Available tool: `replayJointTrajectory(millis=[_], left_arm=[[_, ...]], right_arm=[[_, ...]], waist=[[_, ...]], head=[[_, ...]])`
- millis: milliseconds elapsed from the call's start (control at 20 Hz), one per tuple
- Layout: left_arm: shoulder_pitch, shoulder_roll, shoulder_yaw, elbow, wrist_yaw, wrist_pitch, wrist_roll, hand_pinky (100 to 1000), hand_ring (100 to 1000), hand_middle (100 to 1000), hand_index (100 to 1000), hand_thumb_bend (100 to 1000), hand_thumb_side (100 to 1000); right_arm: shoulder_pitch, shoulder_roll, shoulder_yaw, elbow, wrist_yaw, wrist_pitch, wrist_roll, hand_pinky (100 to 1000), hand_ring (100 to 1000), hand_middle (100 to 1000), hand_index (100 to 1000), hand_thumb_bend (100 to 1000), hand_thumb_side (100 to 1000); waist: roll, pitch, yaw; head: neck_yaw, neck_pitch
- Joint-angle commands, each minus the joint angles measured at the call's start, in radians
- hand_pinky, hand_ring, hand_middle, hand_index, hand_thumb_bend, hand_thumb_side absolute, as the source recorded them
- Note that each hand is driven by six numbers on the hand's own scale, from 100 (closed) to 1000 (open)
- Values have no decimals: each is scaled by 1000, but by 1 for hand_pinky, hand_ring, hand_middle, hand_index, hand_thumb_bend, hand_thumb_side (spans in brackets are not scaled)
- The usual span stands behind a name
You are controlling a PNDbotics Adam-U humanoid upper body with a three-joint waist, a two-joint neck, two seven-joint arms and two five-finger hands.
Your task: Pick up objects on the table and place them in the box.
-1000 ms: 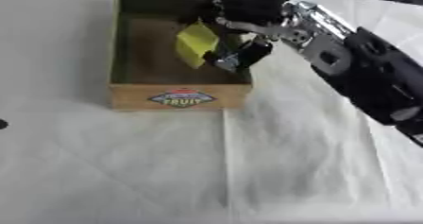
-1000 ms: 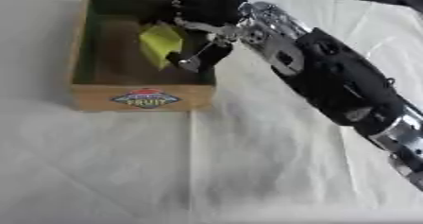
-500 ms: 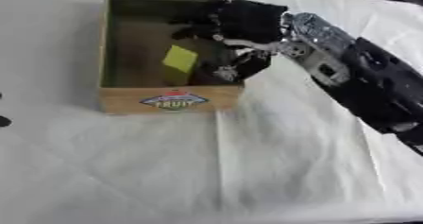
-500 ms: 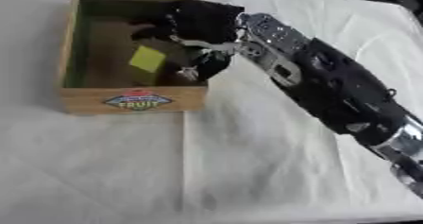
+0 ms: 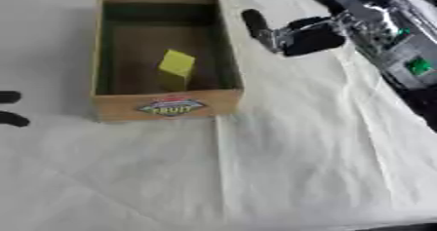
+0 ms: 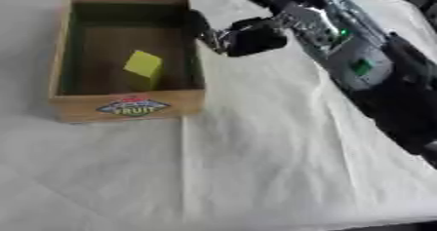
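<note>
A table (image 5: 299, 176) covered with a creased white cloth fills both views. The right arm (image 6: 367, 74), black with silver joints and small green marks, enters from the upper right corner and extends toward the far middle of the table. A wooden box (image 5: 226, 54), open at the top and bearing a label reading "FRUIT" (image 5: 170, 106) on its near wall, stands at the far left part of the table. The right hand (image 5: 294, 32) hangs just beside the box's right wall, outside it, fingers relaxed and spread, nothing held. A yellow block (image 5: 176, 64) lies inside the box, on its floor, near the middle and somewhat toward the near wall, flat on one face. The left hand (image 5: 10, 109) appears only as two dark fingertips at the left edge of the left eye view; whether it is spread or curled cannot be told.
</note>
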Motion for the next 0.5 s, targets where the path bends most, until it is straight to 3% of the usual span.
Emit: replayJointTrajectory(millis=[50,250,400,450,500], left_arm=[[2,13,17,-20,-10,-1,15,563,712,824,826,100,937],[8,12,24,-19,-20,1,26,560,710,824,826,100,937],[7,8,27,-20,-25,2,31,559,710,824,826,100,937],[8,7,27,-20,-26,2,32,559,710,823,825,100,936],[8,6,28,-20,-26,2,33,560,711,824,825,100,936]], right_arm=[[51,1,-71,-19,-103,-81,-41,777,773,790,994,100,425],[151,83,-109,-19,-161,-159,-50,759,753,766,985,100,470],[199,164,-110,-19,-170,-178,-42,753,748,759,982,100,470],[211,188,-108,-19,-168,-178,-37,750,745,757,981,100,407],[225,218,-105,-19,-164,-176,-31,749,744,754,980,100,470]], waist=[[9,-20,-16],[16,-18,-42],[24,-17,-50],[26,-18,-54],[29,-19,-59]], head=[[38,-12],[86,-21],[108,-26],[109,-25],[111,-24]])
